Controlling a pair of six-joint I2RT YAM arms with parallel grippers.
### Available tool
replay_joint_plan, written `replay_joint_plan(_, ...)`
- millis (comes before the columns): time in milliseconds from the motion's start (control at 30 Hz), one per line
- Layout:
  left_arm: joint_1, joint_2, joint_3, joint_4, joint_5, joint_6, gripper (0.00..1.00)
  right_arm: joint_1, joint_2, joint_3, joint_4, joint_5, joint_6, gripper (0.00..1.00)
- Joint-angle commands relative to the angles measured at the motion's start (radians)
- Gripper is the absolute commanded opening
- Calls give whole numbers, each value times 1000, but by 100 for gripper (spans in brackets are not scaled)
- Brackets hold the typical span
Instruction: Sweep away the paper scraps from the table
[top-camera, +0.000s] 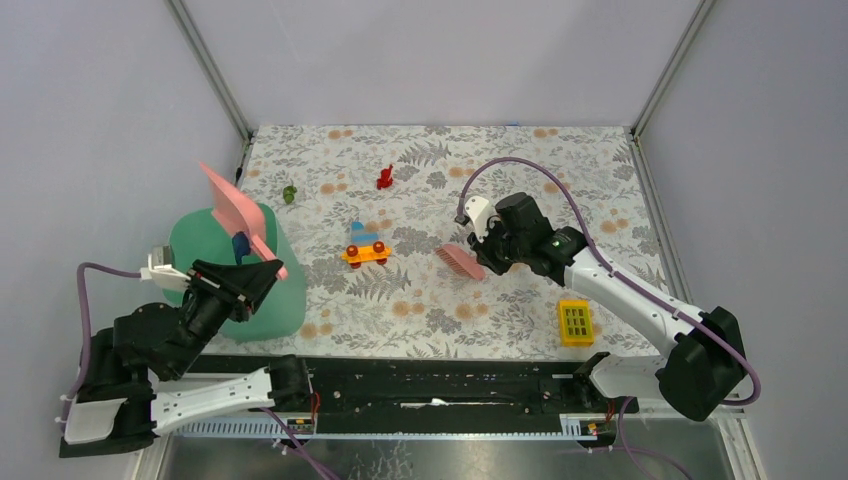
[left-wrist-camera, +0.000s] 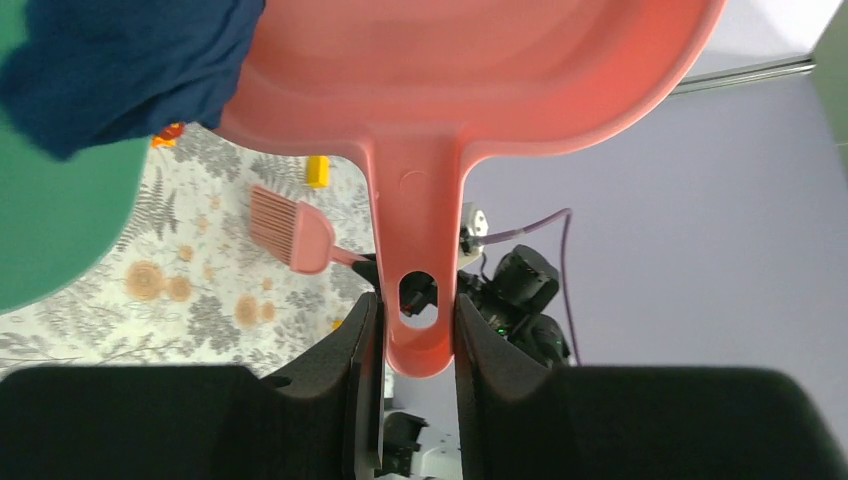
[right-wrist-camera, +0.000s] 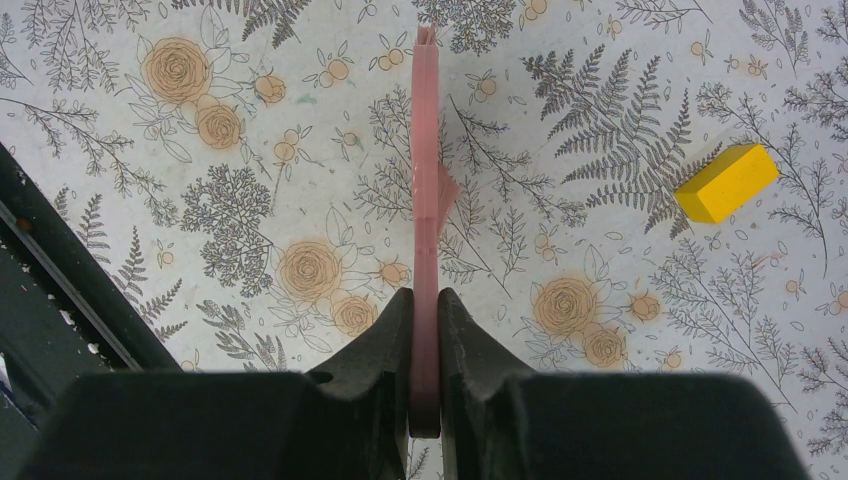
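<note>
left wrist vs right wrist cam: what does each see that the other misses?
Only left wrist: the left hand shut on the dustpan handle, a navy scrap, the green bin.
Only right wrist: the brush seen edge-on, and the black rail.
Both: the right hand clamped on the brush, the yellow block and the table.
</note>
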Motion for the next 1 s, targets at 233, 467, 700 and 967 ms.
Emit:
replay_joint_plan(233, -19, -110, -97, 194, -31, -61, 0, 0, -24, 4, 6, -34, 12, 0)
replay_joint_plan(467, -19, -61, -68, 173, -34, -24, 0, 0, -30, 0, 1, -34, 12, 0)
replay_joint_plan(700, -19, 103, -31, 158, 7, 106, 0, 0, -44, 20, -15, -16, 8, 0)
replay_joint_plan(967, -19, 534, 164, 57, 169, 416, 0, -11, -37, 118, -58, 50, 31, 0)
